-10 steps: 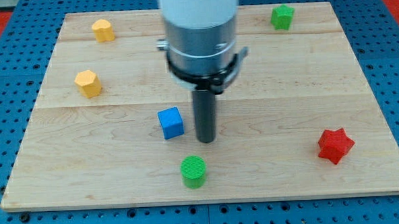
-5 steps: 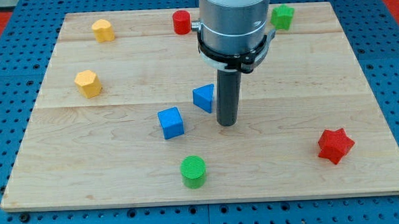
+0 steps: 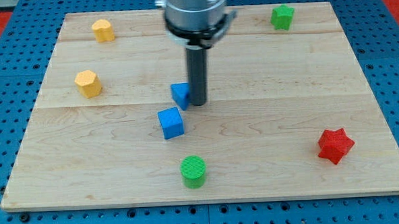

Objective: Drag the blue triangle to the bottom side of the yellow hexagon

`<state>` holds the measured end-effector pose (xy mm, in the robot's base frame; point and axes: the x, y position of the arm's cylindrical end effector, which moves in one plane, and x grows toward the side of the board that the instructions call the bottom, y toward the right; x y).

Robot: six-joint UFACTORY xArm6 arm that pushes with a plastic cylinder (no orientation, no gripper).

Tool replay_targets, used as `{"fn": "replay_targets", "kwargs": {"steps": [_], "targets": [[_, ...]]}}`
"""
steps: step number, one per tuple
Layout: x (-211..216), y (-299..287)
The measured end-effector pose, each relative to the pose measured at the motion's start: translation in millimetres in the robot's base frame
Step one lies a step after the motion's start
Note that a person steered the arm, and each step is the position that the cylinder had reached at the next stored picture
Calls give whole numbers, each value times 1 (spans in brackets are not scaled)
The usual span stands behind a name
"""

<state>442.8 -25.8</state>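
The blue triangle [image 3: 180,94] lies near the board's middle, partly hidden behind my rod. My tip [image 3: 198,103] touches its right side. Two yellow blocks stand at the view's left: a yellow hexagon [image 3: 88,83] at mid-left and another yellow block [image 3: 103,29] at the top left. The triangle is far to the right of both. A blue cube [image 3: 171,123] sits just below and left of the triangle.
A green cylinder [image 3: 193,171] stands near the board's bottom edge. A red star [image 3: 335,145] is at the lower right. A green star [image 3: 282,16] is at the top right. The arm's body hides part of the board's top edge.
My tip moved left and slightly up, and the blue triangle slid left with it, now close above the blue cube. The red cylinder at the top is now hidden behind the arm.
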Motion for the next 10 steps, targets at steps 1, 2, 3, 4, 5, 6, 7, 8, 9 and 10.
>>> {"fn": "replay_targets", "kwargs": {"steps": [1, 2, 3, 4, 5, 6, 7, 8, 9, 10], "targets": [[-11, 32], [-16, 64], [-16, 24], [-21, 15], [-31, 2], [-23, -53], [5, -103], [27, -115], [45, -99], [50, -54]]}}
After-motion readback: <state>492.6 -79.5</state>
